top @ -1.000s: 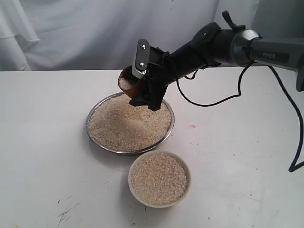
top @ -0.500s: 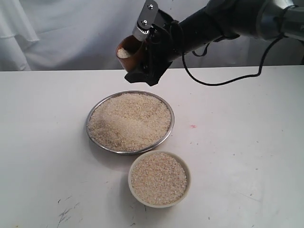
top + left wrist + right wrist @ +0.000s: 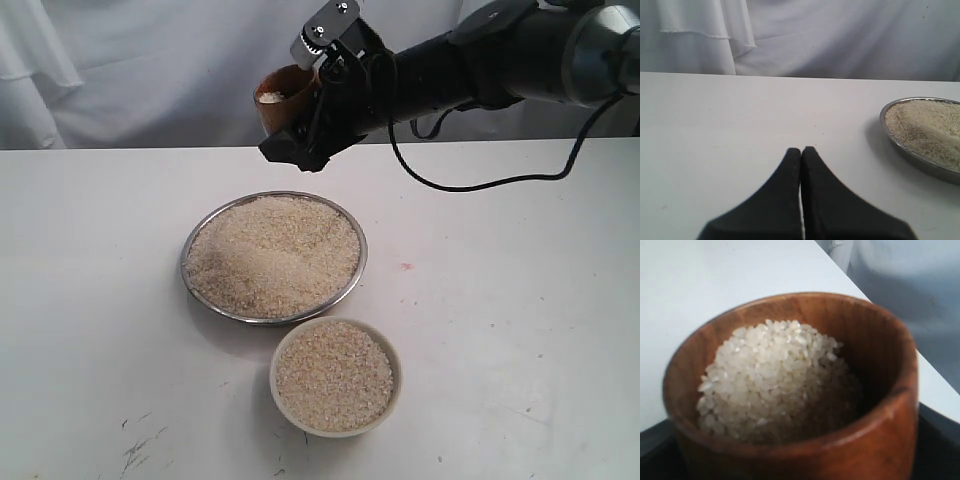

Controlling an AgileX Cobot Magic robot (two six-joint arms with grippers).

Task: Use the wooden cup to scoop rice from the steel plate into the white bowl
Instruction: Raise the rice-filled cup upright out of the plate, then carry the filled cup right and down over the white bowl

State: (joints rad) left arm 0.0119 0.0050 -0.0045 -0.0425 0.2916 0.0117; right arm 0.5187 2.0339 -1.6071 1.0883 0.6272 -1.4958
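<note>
**Figure. The loaded cup held above the far rim of the plate, before the carry to the bowl.**

The right fingers grip the wooden cup from opposite sides, one at the left and one at the right in the wrist view, and hold it clear of the tabletop. The cup carries a mound of rice that sits below its rim. Its mouth faces upward with a slight lean toward the left of the exterior view, so its long axis is close to vertical.

The steel plate lies under and nearer the camera than the cup, and its rice heap covers the whole dish. The white bowl stands just beside the plate's near rim, slightly to the right, and is already filled almost to its lip.

The relation that governs the coming move is that the bowl lies on the far side of the plate from the cup. It is nearer the camera and lower, so the cup has to cross the full width of the plate before it tips.

The right arm is the one placed to deliver. The left fingers are pressed together with nothing between them, high over bare tabletop and well apart from the plate.

A likely hazard is grains spilling over the nearly full bowl during the pour.
</note>
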